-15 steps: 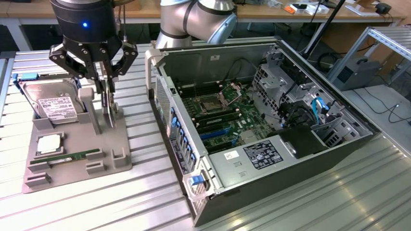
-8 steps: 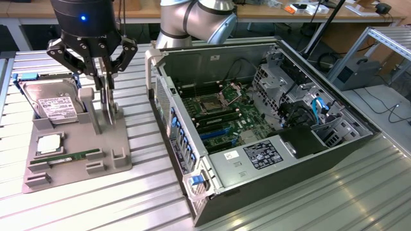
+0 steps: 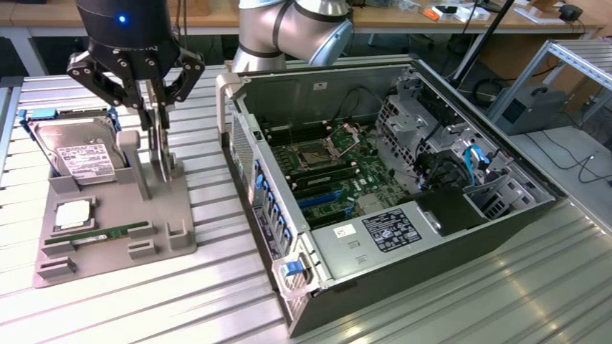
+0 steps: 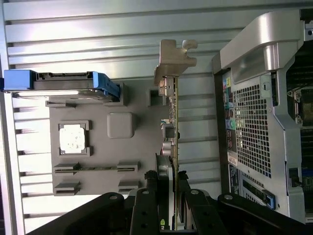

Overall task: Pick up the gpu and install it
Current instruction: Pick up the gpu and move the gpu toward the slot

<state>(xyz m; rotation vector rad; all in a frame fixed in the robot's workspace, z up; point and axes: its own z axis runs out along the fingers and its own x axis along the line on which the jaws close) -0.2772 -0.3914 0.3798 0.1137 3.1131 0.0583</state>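
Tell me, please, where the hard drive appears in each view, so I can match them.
Exterior view: the hard drive sits at the far end of the grey holder, at the exterior view's left.
Wrist view: the hard drive, edge-on in its blue frame, stands at the edge of the grey holder.
Shared landmark: the pale square chip on the holder, next to the drive.

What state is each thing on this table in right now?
gpu: held on edge in the gripper, lifted above the gray holder.
gripper: closed on the gpu from above.
hard drive: resting tilted in its cradle.
processor chip: lying flat in its pocket.
memory stick: lying in its slot.
computer case: on its side, panel off, inside exposed.
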